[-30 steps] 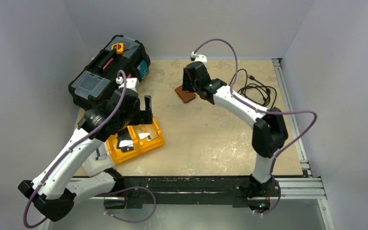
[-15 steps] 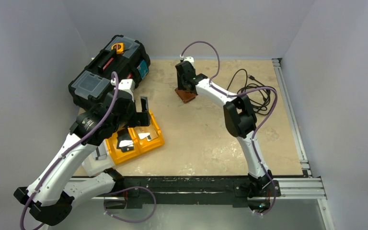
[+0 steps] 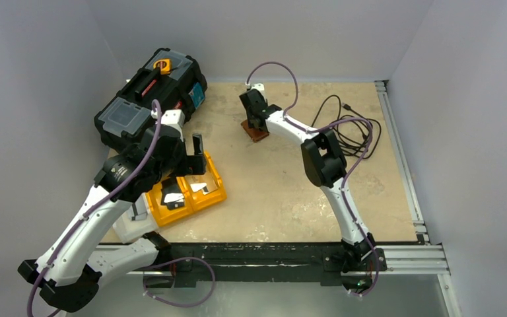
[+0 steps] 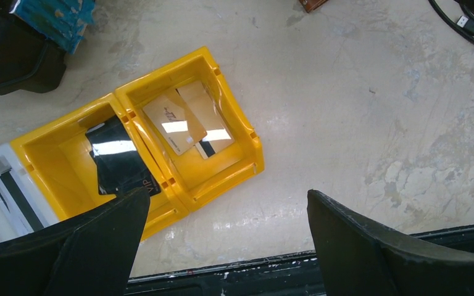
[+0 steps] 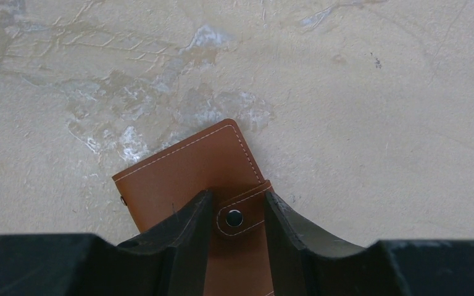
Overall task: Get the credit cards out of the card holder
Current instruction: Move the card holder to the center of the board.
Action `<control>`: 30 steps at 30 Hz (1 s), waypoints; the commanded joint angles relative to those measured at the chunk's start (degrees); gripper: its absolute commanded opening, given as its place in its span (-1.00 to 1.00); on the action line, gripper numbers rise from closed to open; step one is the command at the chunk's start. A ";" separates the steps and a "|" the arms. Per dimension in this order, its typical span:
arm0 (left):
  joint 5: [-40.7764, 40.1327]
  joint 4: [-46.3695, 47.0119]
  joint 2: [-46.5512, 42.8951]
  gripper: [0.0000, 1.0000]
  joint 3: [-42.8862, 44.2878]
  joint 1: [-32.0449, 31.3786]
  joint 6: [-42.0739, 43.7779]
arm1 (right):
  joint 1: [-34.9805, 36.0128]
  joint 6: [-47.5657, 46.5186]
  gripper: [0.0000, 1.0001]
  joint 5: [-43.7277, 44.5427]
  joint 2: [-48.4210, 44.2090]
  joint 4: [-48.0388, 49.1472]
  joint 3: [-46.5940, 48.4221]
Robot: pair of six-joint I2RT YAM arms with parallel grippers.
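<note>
Snap tab [image 5: 234, 217] of the card holder [image 5: 185, 163] sits inside the right claw [image 5: 237, 197], clamped or not unclear; left claw [image 4: 226, 192] gapes wide.

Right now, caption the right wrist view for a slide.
Right gripper straddles the snap tab of the closed brown card holder lying flat on the table.

Even overhead light is filling the scene, shadows are falling soft, and glare is bouncing off the cards [image 4: 174, 121] in the yellow bin [image 4: 222, 182].
</note>
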 commanded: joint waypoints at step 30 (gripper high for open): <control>3.93 6.21 6.45 1.00 -2.69 0.37 -6.36 | 0.33 13.69 -1.00 -13.18 -19.82 -1.20 -22.55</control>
